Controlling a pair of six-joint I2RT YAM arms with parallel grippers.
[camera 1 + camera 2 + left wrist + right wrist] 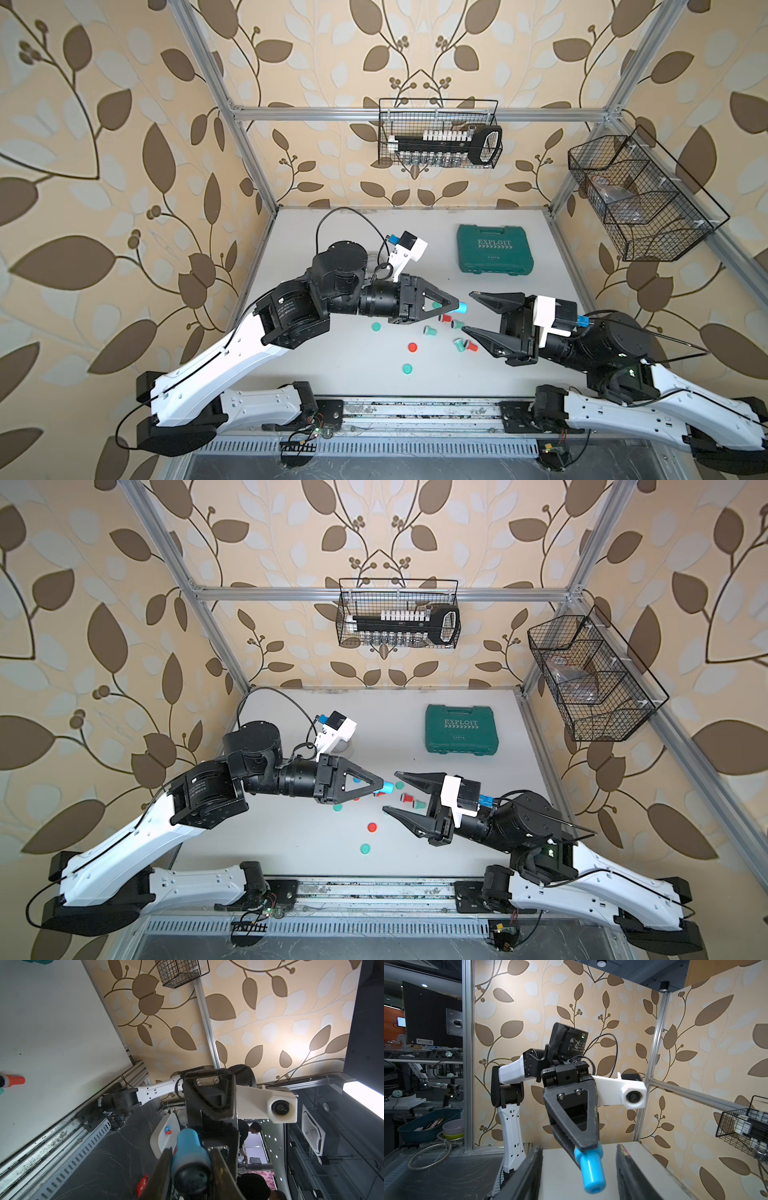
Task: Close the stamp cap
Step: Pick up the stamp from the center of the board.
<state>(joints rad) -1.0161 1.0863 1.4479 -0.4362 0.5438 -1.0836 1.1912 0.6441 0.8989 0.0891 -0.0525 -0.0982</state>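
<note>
Wears white moulded shells on left arm [232,353] and right arm [673,399], with black cylindrical joints between. Ends in black triangular, hollow-framed fingers on left gripper [456,308] and right gripper [467,311]. Shows 2 silver screws [578,1092] on a finger base. Carries white camera housings [633,1093], blue plugs [392,239], looping black cables [344,208]. Bears small white lettering on a black motor [286,309].

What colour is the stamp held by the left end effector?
The stamp is light blue, clearest in the right wrist view.
</note>
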